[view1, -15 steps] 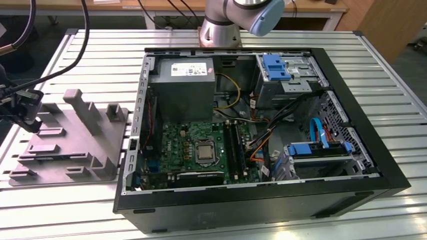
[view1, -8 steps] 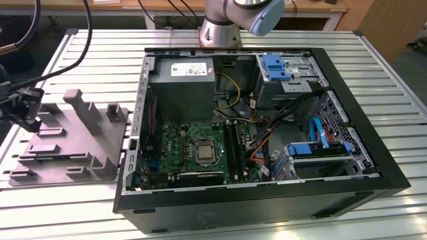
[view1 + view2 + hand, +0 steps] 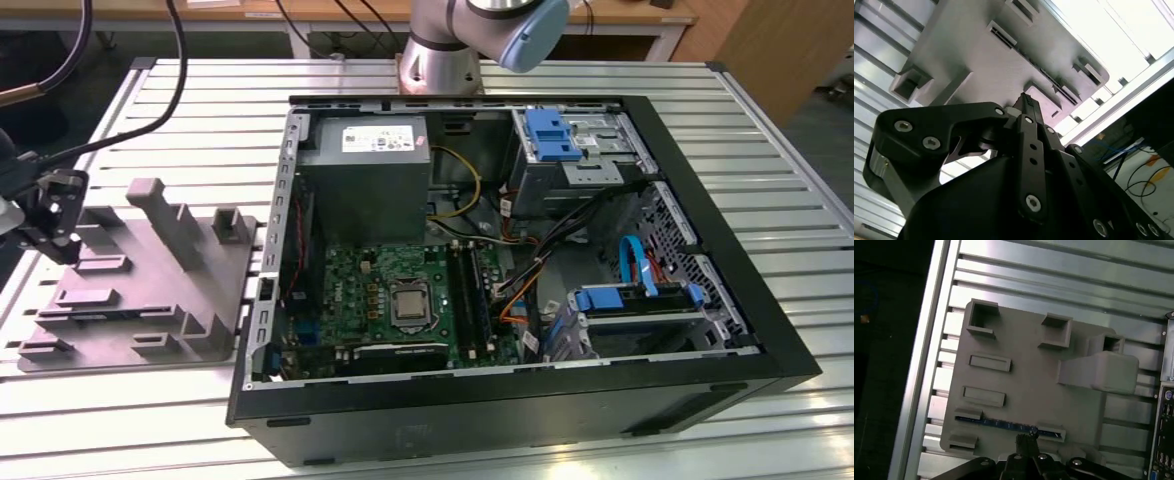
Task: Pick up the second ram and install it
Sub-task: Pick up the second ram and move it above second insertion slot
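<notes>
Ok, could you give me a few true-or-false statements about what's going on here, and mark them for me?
1. The claw hangs over the grey holder tray. True.
2. The computer case is closed up. False: its side is open and the motherboard shows.
3. The second ram sits in a slot of that tray. True.
4. The table is wooden. False: it is ribbed metal.
</notes>
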Controlling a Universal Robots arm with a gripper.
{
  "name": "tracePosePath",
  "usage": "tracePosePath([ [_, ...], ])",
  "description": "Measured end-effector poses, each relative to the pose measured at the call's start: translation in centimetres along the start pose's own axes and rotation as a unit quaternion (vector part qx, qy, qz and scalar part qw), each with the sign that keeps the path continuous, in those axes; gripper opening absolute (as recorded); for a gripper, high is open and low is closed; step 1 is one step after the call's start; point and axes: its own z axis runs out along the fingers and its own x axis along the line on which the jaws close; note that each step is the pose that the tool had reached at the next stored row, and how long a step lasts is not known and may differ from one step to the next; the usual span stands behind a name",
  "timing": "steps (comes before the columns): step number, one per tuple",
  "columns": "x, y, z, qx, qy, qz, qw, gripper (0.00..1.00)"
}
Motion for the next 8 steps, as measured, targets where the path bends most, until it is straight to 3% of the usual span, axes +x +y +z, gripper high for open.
tracePosePath([
  [4,0.0,0.0,0.02,-0.0017,0.0016,-0.036,0.9993,0.1],
  [8,0.0,0.0,0.04,-0.0035,0.0033,-0.073,0.9973,0.1],
])
